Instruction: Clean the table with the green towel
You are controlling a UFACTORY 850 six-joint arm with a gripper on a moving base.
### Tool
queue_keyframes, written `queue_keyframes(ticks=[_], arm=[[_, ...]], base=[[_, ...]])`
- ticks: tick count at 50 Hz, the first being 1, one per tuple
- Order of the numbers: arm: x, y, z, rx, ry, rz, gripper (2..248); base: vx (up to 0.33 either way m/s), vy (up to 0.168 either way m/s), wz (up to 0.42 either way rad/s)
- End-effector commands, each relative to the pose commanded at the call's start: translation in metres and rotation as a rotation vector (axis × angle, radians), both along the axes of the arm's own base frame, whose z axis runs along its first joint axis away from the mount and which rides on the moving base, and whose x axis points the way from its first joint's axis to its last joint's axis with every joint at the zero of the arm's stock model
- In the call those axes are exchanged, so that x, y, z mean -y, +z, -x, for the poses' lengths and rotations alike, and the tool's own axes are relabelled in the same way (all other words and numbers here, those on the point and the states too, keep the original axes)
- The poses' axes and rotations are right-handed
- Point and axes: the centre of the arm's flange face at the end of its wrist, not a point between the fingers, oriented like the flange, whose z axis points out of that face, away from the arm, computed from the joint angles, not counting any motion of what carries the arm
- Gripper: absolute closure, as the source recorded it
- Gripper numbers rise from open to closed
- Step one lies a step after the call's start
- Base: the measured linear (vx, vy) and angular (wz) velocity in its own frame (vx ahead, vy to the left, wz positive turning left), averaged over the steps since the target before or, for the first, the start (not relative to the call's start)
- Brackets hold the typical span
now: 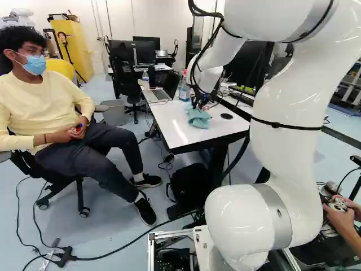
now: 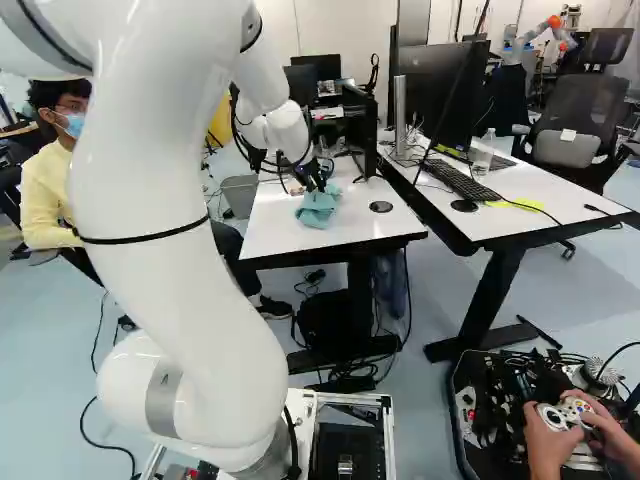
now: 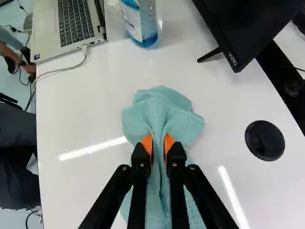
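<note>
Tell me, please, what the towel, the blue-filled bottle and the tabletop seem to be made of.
The green towel looks like soft matte cloth, perhaps microfibre, by its folds. The bottle seems clear plastic, its blue liquid showing through. The tabletop looks glossy, perhaps laminate, with streaks of reflected light.

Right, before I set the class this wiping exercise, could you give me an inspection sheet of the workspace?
Surface: white rectangular tabletop with a round black inset; spills: nothing seen.
Job's things: crumpled pale-green cloth towel, on the tabletop.
Clutter: silver laptop, clear plastic bottle of blue liquid, black flat-screen monitor.
Gripper: black two-fingered gripper, orange pads pinching the towel.
Cables: thin white cable at the laptop; black cable on the floor.
Surroundings: black fabric bag below the tabletop.
</note>
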Motion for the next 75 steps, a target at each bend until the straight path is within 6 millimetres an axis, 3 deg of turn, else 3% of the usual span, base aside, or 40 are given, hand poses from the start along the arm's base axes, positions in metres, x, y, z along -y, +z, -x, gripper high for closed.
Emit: queue_keyframes(ticks=[12, 43, 60, 75], arm=[[-0.002, 0.013, 0.022, -0.018, 0.002, -0.002, 200], [-0.003, 0.046, 0.046, -0.058, 0.004, -0.006, 200], [-0.008, 0.049, 0.049, -0.059, 0.012, -0.006, 200], [-0.028, 0.049, 0.06, -0.06, 0.053, -0.005, 200]], base=[[0.0, 0.0, 0.0], [0.0, 0.0, 0.0], [0.0, 0.0, 0.0], [0.0, 0.0, 0.0]])
